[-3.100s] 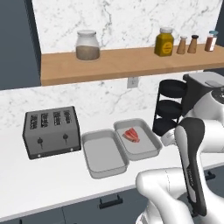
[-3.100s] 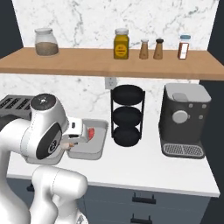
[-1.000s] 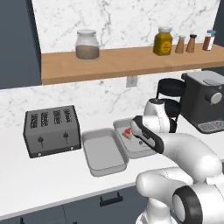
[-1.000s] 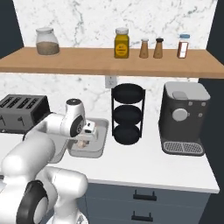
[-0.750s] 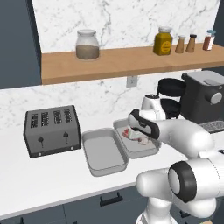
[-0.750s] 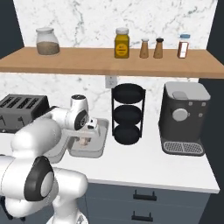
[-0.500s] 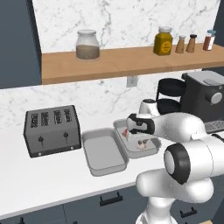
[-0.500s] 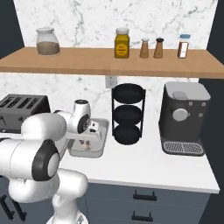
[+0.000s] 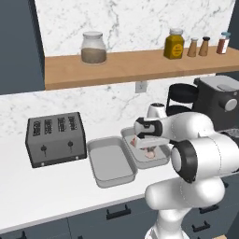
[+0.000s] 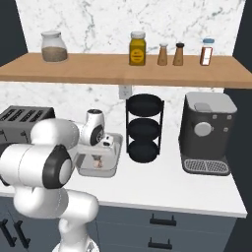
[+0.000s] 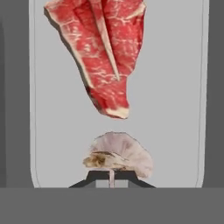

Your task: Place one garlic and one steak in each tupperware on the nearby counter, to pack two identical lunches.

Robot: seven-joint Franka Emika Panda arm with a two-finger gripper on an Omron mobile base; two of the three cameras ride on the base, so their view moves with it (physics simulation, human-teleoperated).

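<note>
On the table (image 9: 56,186), two tupperware trays side by side: left tray (image 9: 111,161) bare; right tray (image 11: 52,144) holds one steak (image 11: 103,57) and one garlic (image 11: 119,152), claw (image 11: 111,177) clenched on garlic.

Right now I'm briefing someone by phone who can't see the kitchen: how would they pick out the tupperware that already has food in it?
On the white counter, find the dark toaster under the wooden shelf. Two light-grey trays lie side by side to its right. The filled tupperware is the one farther from the toaster, with the gripper over it, and it holds a red steak and a garlic; the nearer empty tray holds nothing.
</note>
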